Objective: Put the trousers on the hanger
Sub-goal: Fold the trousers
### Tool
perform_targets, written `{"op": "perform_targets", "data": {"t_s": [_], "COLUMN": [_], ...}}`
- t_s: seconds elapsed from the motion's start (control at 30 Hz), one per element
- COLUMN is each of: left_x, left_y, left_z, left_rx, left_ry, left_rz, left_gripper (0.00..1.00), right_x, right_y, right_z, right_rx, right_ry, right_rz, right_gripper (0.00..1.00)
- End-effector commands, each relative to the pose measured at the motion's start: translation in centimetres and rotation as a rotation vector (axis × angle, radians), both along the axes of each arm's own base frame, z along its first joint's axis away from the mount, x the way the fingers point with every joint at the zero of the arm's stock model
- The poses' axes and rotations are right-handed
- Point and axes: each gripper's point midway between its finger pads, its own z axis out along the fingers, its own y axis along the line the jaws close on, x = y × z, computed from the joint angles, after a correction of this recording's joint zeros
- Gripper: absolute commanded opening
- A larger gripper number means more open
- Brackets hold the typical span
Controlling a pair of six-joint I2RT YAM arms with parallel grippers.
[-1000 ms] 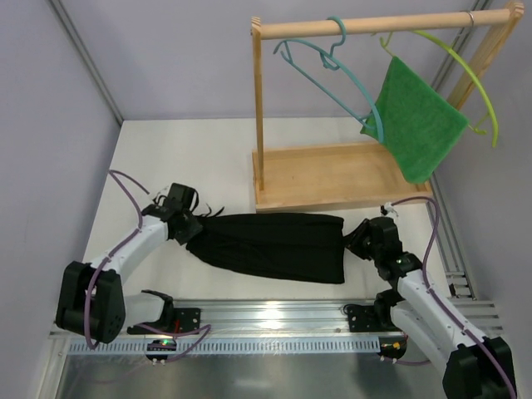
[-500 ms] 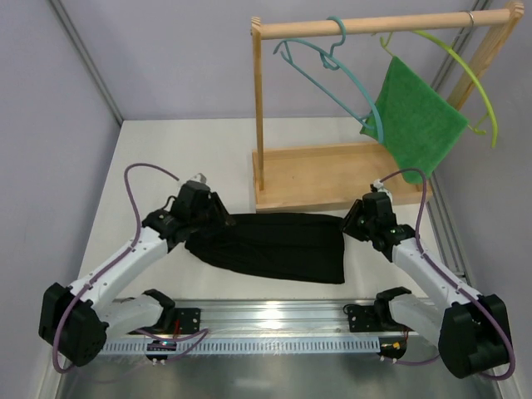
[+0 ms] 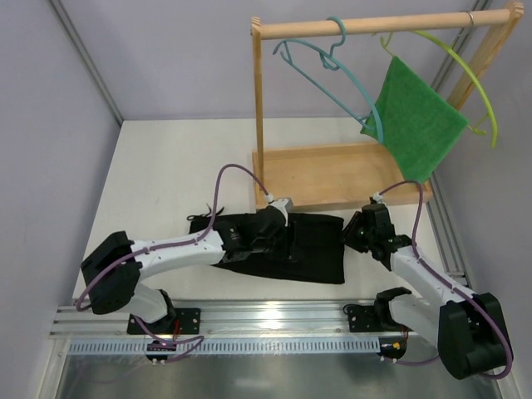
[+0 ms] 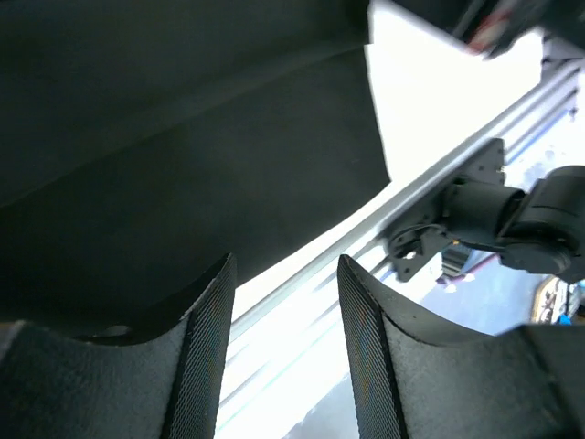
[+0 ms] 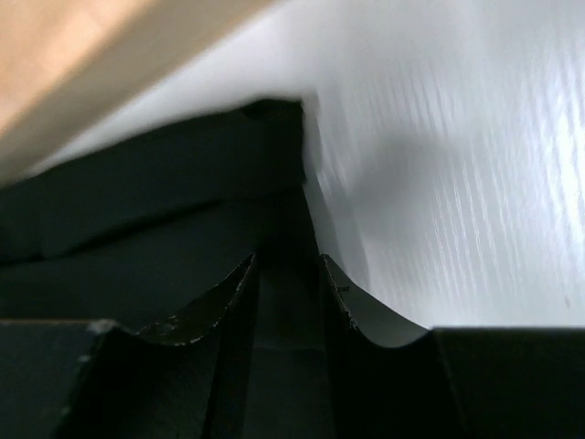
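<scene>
The task has hardly begun. The black trousers [image 3: 320,249] lie flat on the white table [image 3: 166,166], stretched left to right just near of the wooden rack's base [image 3: 332,170]. No part of them is lifted. The teal hanger [image 3: 342,37] hangs bare by its hook from the wooden rail [image 3: 399,22] at the far side, well apart from the trousers. To its right on the same rail, a yellow-green hanger [image 3: 474,79] carries a green cloth [image 3: 416,125]. Everything that matters is left to do: gathering the trousers, raising them to the rail, and feeding them over the teal hanger's lower bar.

The left gripper [image 4: 285,274] is over the middle of the trousers, its arm reaching in from the left. Its jaws stand well apart, and only the metal rail at the table's near edge shows through the gap. Black fabric lies just beyond the fingertips, so this gripper holds nothing.

The right gripper [image 5: 288,270] sits at the trousers' right end, by the far corner. Its jaws are only narrowly apart, and dark fabric runs into the gap between them. That close view is dark and blurred, so I cannot tell whether the fingers are pinching the cloth or merely resting over it.
</scene>
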Motion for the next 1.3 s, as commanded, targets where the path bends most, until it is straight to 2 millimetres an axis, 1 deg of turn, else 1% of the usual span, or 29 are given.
{"op": "perform_targets", "data": {"t_s": [0.0, 0.1, 0.13, 0.17, 0.2, 0.23, 0.27, 0.3, 0.33, 0.4, 0.43, 0.47, 0.5, 0.53, 0.57, 0.6, 0.63, 0.67, 0.73, 0.87, 0.93, 1.0, 1.03, 1.07, 1.1, 1.27], "left_x": [1.1, 0.6, 0.0, -0.3, -0.5, -1.3, -0.9, -1.1, -1.7, -1.4, -1.8, -1.9, -1.5, -2.1, -2.3, -2.1, -2.7, -2.9, -3.1, -2.9, -3.1, -3.2, -3.5, -3.5, -4.0, -3.9], "left_y": [-3.3, -4.8, -5.2, -5.5, -6.1, -6.5, -6.6, -7.1, -7.5, -7.9, -8.6, -8.8, -8.8, -9.4, -9.5, -9.4, -9.6, -9.7, -9.6, -9.0, -9.1, -9.5, -9.7, -9.9, -10.5, -10.6], "left_z": [2.5, 1.5, 1.3, 1.0, 0.8, 0.6, 0.5, 0.5, 0.6, 0.7, 0.6, 0.4, 0.0, -0.4, -0.7, -0.9, -0.7, -1.3, -1.8, -3.1, -3.8, -4.2, -4.3, -4.2, -3.7, -5.0], "left_rx": [-0.113, -0.114, -0.107, -0.097, -0.082, -0.067, -0.045, -0.044, -0.045, -0.024, -0.005, 0.021, 0.063, 0.109, 0.145, 0.179, 0.199, 0.222, 0.246, 0.307, 0.323, 0.336, 0.346, 0.353, 0.35, 0.405], "left_ry": [-0.066, -0.044, -0.048, -0.054, -0.062, -0.072, -0.103, -0.116, -0.131, -0.188, -0.207, -0.225, -0.251, -0.26, -0.275, -0.301, -0.311, -0.314, -0.325, -0.341, -0.345, -0.352, -0.361, -0.376, -0.392, -0.397], "left_rz": [0.002, -0.018, -0.041, -0.055, -0.067, -0.096, -0.072, -0.079, -0.094, -0.082, -0.095, -0.102, -0.09, -0.112, -0.117, -0.107, -0.116, -0.117, -0.109, -0.095, -0.099, -0.098, -0.104, -0.105, -0.113, -0.108], "left_gripper": [0.5, 0.52, 0.53, 0.53, 0.54, 0.54, 0.54, 0.56, 0.56, 0.57, 0.58, 0.58, 0.58, 0.59, 0.59, 0.59, 0.6, 0.6, 0.61, 0.62, 0.62, 0.63, 0.63, 0.63, 0.64, 0.66], "right_x": [-1.7, -2.6, -2.7, -2.9, -3.2, -3.2, -3.4, -3.7, -3.6, -3.5, -3.1, -3.0, -2.3, -1.9, -1.6, -1.1, -0.8, -0.4, 0.1, 0.9, 1.1, 1.3, 1.4, 1.5, 1.6, 1.5], "right_y": [1.5, 2.2, 2.6, 3.2, 3.4, 3.6, 3.7, 3.5, 3.1, 1.9, 1.0, 0.6, 0.4, 0.1, 0.1, 0.1, 0.1, 0.1, 0.0, 0.1, 0.2, 0.7, 0.9, 1.1, 1.3, 1.3], "right_z": [-1.3, -1.4, -0.8, -0.4, -0.3, 0.5, 0.7, 0.8, 1.0, 1.2, 1.3, 1.1, 1.7, 1.8, 1.9, 2.0, 2.1, 2.3, 2.2, 2.1, 1.6, 1.4, 1.4, 1.3, 1.4, 1.5], "right_rx": [0.112, 0.166, 0.189, 0.211, 0.214, 0.222, 0.222, 0.213, 0.194, 0.136, 0.106, 0.093, 0.093, 0.093, 0.097, 0.098, 0.105, 0.112, 0.122, 0.14, 0.146, 0.166, 0.175, 0.185, 0.192, 0.191], "right_ry": [0.014, 0.006, -0.02, -0.029, -0.032, -0.055, -0.058, -0.047, -0.05, -0.047, -0.055, -0.039, -0.054, -0.051, -0.048, -0.039, -0.033, -0.038, -0.028, -0.04, -0.025, -0.028, -0.034, -0.036, -0.043, -0.057], "right_rz": [0.011, 0.012, 0.021, 0.034, 0.041, 0.047, 0.054, 0.053, 0.039, 0.003, -0.034, -0.044, -0.05, -0.053, -0.05, -0.051, -0.041, -0.04, -0.036, -0.014, -0.008, 0.012, 0.02, 0.027, 0.035, 0.042], "right_gripper": [0.36, 0.35, 0.35, 0.35, 0.35, 0.35, 0.35, 0.36, 0.36, 0.4, 0.41, 0.43, 0.43, 0.44, 0.47, 0.5, 0.51, 0.52, 0.53, 0.52, 0.51, 0.5, 0.49, 0.48, 0.48, 0.47]}}
